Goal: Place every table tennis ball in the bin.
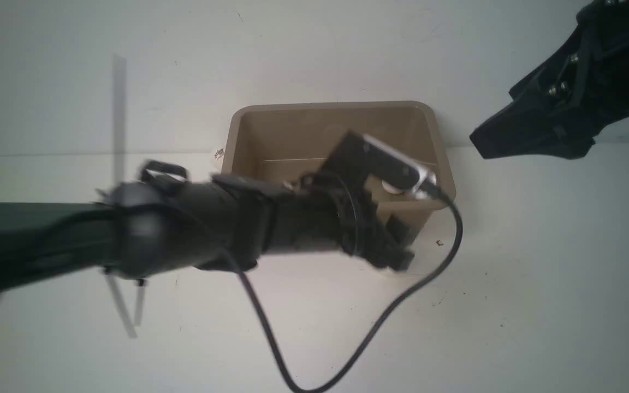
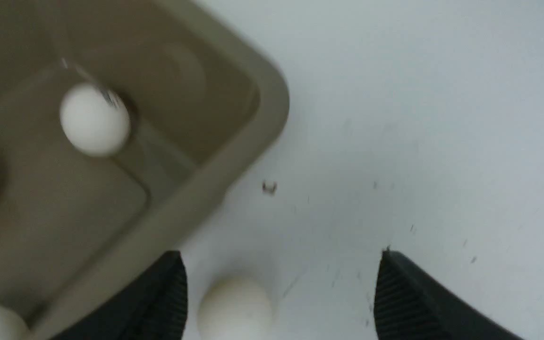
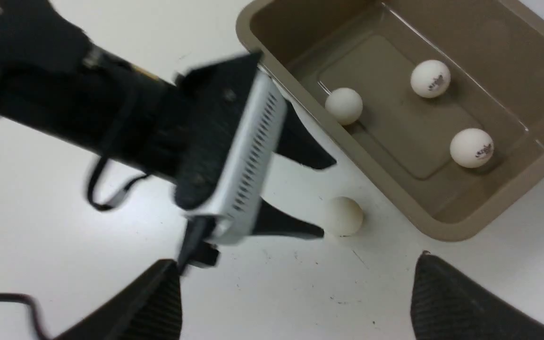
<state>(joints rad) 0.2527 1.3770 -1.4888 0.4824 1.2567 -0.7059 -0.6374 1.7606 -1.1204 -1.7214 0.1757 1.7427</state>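
Note:
The bin (image 1: 336,105) is a taupe tub at the table's middle. In the right wrist view three table tennis balls (image 3: 344,105) (image 3: 430,78) (image 3: 471,147) lie on the floor of the bin (image 3: 461,233). A fourth ball (image 3: 344,216) rests on the table just outside its near wall. My left gripper (image 3: 327,198) is open well above that ball. From the left wrist the ball (image 2: 235,307) lies between the open fingers, close to the one beside the bin (image 2: 272,94), and my left gripper (image 2: 281,255) holds nothing. My right gripper (image 3: 295,262) hangs open and empty over bare table.
The left arm (image 1: 183,229) stretches across the front of the table to the bin's near right corner, and its black cable (image 1: 358,349) loops over the tabletop. The right gripper (image 1: 489,144) is high at the far right. A tiny dark speck (image 2: 269,187) lies near the bin's corner.

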